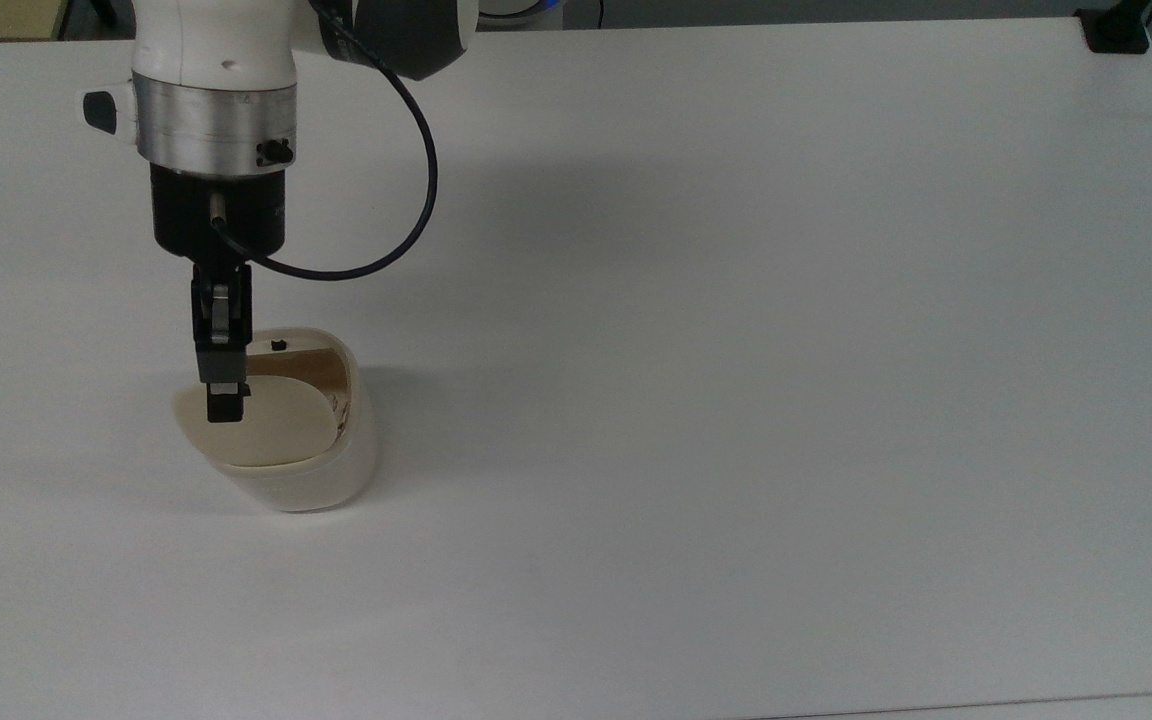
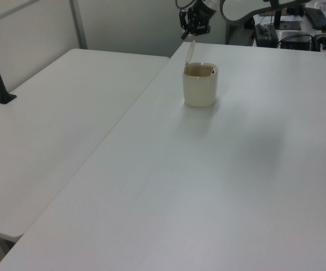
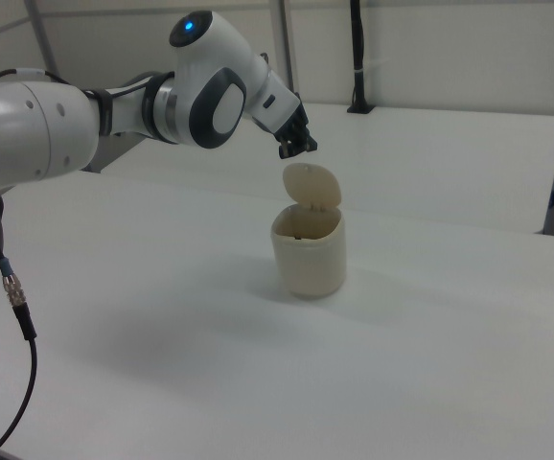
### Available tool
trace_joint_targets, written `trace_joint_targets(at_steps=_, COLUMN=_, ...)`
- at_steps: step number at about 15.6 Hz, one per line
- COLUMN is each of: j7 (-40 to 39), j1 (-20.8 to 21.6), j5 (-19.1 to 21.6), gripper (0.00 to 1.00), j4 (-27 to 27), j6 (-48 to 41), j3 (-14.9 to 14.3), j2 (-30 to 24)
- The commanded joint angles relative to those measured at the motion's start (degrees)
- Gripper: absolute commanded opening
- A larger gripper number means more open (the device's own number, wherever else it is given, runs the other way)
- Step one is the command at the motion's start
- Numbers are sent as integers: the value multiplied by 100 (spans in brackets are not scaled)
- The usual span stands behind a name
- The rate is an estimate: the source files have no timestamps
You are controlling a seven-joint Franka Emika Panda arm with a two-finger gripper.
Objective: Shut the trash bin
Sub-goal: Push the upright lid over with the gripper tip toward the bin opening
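Standing alone on the white bench (image 1: 736,400), one trash bin (image 1: 288,455) has its single lid (image 3: 312,183) raised upright. One gripper (image 1: 226,408) hovers just above the lid's edge, its fingers (image 1: 227,404) drawn narrowly together, holding nothing.

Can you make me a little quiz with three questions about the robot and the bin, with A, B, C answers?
1. Where is the gripper?
A. Above the raised lid
B. Inside the trash bin
C. Flat on the table

2. What colour is the trash bin?
A. Bright red
B. Cream-beige
C. Dark blue

3. Is the bin's lid up or down?
A. Shut flat
C. Lying on the table
B. Standing up, bin open

Answers:
1. A, since the right view shows the gripper in the air just over the lid's top edge.
2. B, as its body and lid are both pale cream.
3. B, because the lid stands upright and the inside of the bin shows.
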Motion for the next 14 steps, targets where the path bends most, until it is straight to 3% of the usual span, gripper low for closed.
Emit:
trace_joint_targets(at_steps=1, j7=66, j1=66, j5=-219, gripper=0, j4=-279, j6=18, j3=-52, j2=-91)
trace_joint_targets(at_steps=6, j7=40, j1=66, j5=-535, gripper=0, j4=-508, j6=-201, j3=-52, j2=-231)
trace_joint_targets(at_steps=14, j7=-373, j1=31, j5=-720, gripper=0, j4=-578, j6=-993, j3=-52, j2=-363)
